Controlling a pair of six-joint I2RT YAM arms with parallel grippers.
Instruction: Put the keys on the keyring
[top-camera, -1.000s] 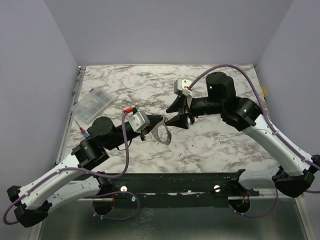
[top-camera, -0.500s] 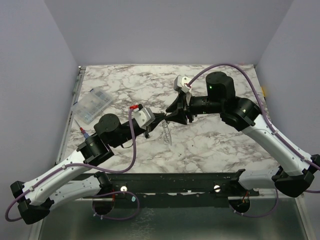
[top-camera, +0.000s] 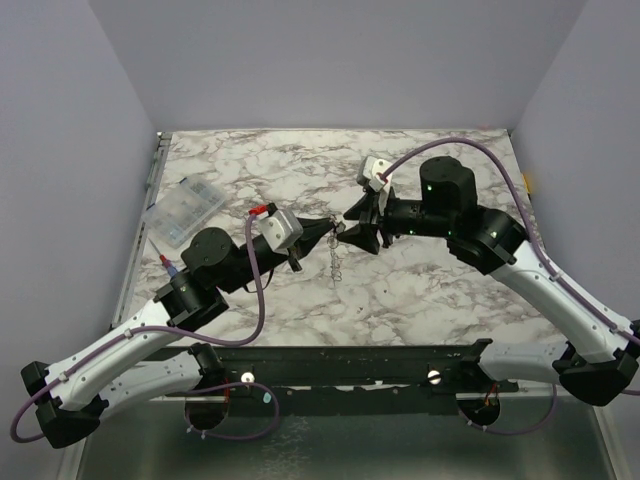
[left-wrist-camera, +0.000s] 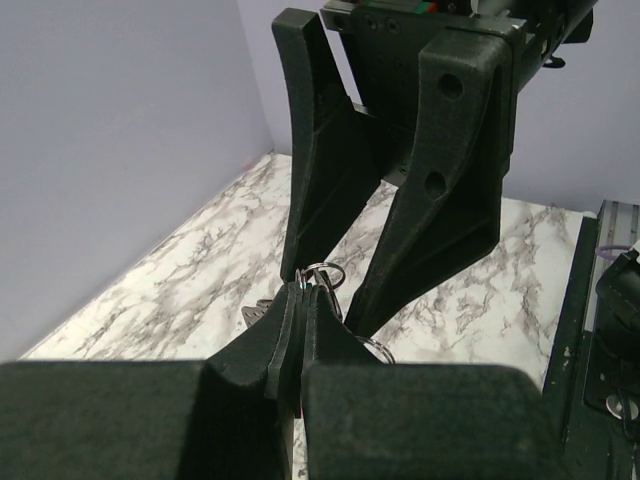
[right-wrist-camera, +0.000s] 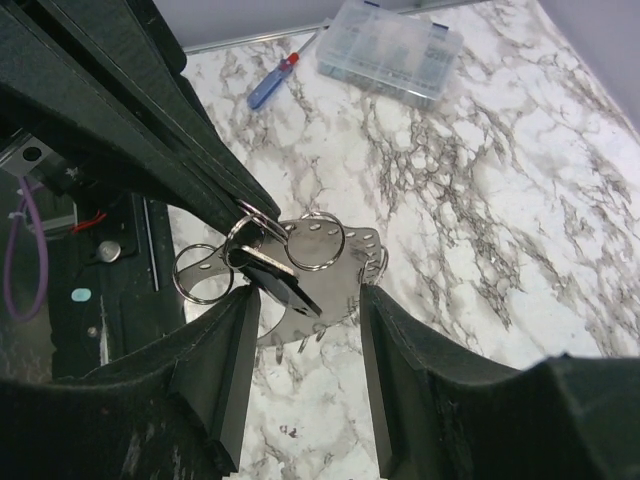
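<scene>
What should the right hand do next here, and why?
Probably close the right hand gently on the dark key. The left hand is shut on the keyring, holding it up, and the key hangs between the right hand's open fingers, not yet gripped. Whether it is already threaded is unclear.

The keyring (top-camera: 337, 245) sits between left fingers (top-camera: 318, 232) and right fingers (top-camera: 357, 238), over the desk (top-camera: 430, 290); box (top-camera: 185, 212) far left; screwdriver (top-camera: 167, 265) nearer.
</scene>
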